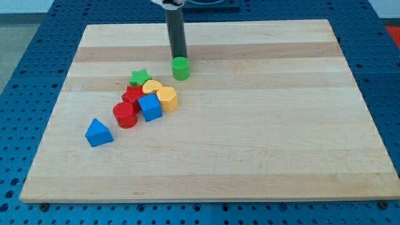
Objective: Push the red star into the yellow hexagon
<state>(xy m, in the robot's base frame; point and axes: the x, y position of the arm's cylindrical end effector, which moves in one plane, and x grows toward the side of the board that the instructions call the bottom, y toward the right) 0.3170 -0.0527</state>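
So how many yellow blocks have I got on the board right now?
2. A yellow heart sits in the cluster beside the green star, and a second yellow block touches it on the view's right, next to the blue cube. None appears hidden.

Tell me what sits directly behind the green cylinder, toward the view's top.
Behind the green cylinder stands the dark rod, my tip right at the cylinder's far edge. Whether they touch is hidden by the cylinder's top. Beyond lies only the wooden board.
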